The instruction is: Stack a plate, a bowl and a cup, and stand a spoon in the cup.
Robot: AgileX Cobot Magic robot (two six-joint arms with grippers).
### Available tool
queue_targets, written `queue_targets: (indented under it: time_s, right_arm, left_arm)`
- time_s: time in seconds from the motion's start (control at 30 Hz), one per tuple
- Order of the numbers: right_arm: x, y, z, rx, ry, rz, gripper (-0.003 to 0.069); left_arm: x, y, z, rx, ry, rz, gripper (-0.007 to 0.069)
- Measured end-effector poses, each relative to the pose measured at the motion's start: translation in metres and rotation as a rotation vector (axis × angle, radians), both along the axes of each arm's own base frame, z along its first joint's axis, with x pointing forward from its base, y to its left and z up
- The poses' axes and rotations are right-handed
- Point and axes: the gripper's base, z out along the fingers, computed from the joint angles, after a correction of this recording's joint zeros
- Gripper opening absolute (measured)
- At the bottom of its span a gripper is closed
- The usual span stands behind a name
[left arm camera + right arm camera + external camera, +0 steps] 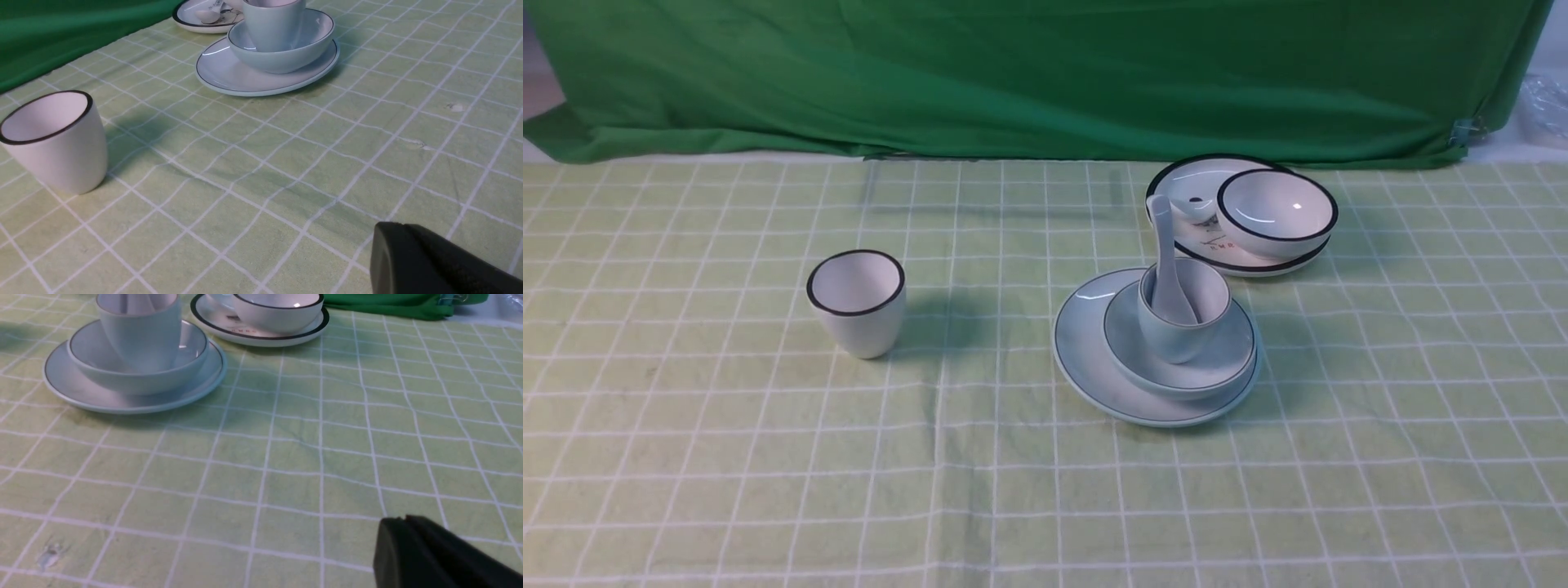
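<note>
The pale blue-green plate point(1086, 359) lies right of the table's middle. On it sits the matching bowl point(1217, 359), and the cup point(1176, 339) stands in the bowl. The white spoon point(1164, 245) stands in the cup, scoop down, its handle leaning up and to the left. The left wrist view shows the same plate point(229, 77), bowl point(282, 61) and cup point(273, 28) from afar. Neither arm shows in the front view. My left gripper point(402, 224) is shut and empty, low over bare cloth. My right gripper point(405, 516) is likewise shut and empty, well short of the stack point(135, 379).
A white black-rimmed cup point(858, 302) stands alone at the left. Just behind the stack, a white black-rimmed plate point(1176, 175) carries a black-rimmed bowl point(1276, 214) and another spoon point(1196, 204). A green curtain point(1013, 73) closes the far edge.
</note>
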Motion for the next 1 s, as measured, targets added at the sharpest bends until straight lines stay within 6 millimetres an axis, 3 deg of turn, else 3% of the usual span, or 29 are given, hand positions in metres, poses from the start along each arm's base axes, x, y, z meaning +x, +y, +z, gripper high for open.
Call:
queue_targets:
  time_s: [0.17, 0.23, 0.33, 0.43, 0.57, 1.0]
  right_arm:
    - [0.000, 0.000, 0.000, 0.000, 0.000, 0.000, 0.0060]
    - [0.000, 0.000, 0.000, 0.000, 0.000, 0.000, 0.0070]
    - [0.000, 0.000, 0.000, 0.000, 0.000, 0.000, 0.0090]
    - [0.000, 0.000, 0.000, 0.000, 0.000, 0.000, 0.0105]
    - [0.000, 0.000, 0.000, 0.000, 0.000, -0.001, 0.0118]
    - [0.000, 0.000, 0.000, 0.000, 0.000, -0.001, 0.0144]
  left_arm:
    - [0.003, 0.001, 0.012, -0.063, -0.124, 0.038, 0.0003]
    - [0.006, 0.006, 0.021, -0.130, -0.201, 0.127, 0.0003]
    - [0.007, 0.026, 0.031, -0.260, -0.288, 0.417, 0.0003]
    - [0.007, 0.037, 0.024, -0.266, -0.226, 0.598, 0.0003]
    - [0.006, 0.042, 0.009, -0.225, -0.072, 0.715, 0.0003]
    - [0.006, 0.042, 0.008, -0.229, -0.059, 0.733, 0.0003]
